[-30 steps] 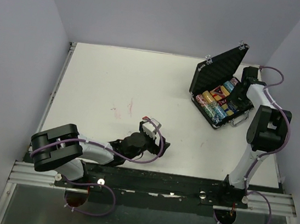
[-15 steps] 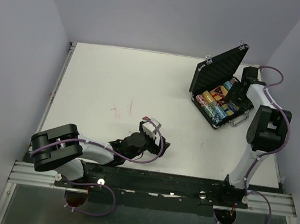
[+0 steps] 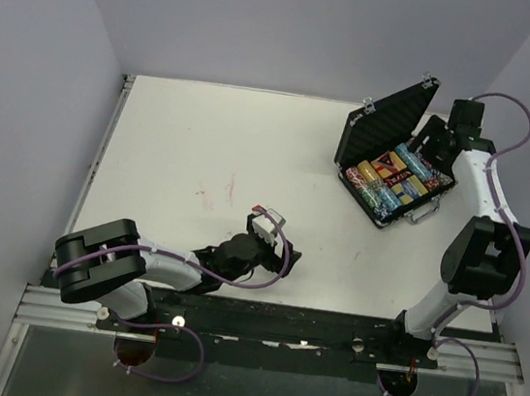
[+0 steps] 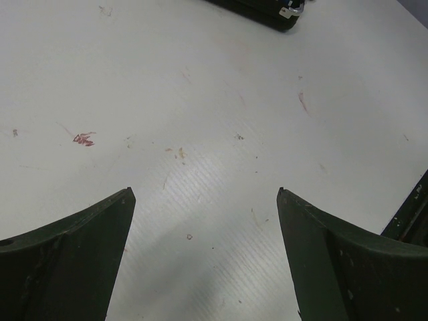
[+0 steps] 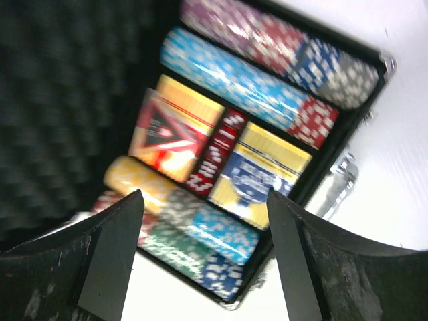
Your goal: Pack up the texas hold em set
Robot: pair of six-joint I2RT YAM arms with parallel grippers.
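Observation:
The black ribbed case [image 3: 384, 124] stands open at the far right of the table, lid upright. Inside lie multicoloured chip rows [image 3: 387, 183], also in the right wrist view [image 5: 234, 73], with a red card deck [image 5: 177, 130], a blue and yellow deck [image 5: 267, 167] and a red strip [image 5: 217, 150] between them. The silver handle [image 5: 338, 180] is on the case's front. My right gripper [image 3: 431, 142] hovers open and empty over the case's back right [image 5: 204, 194]. My left gripper [image 3: 285, 255] is open and empty, low over bare table [image 4: 204, 190]. No loose pieces show.
Faint red marks [image 3: 217, 195] stain the white table [image 3: 204, 141]. The case's edge shows at the top of the left wrist view [image 4: 261, 10]. Grey walls close in on the left, back and right. The black rail [image 3: 279, 317] runs along the near edge.
My right arm has risen and shifted slightly back, still over the case's back right. The left arm and the case have not moved.

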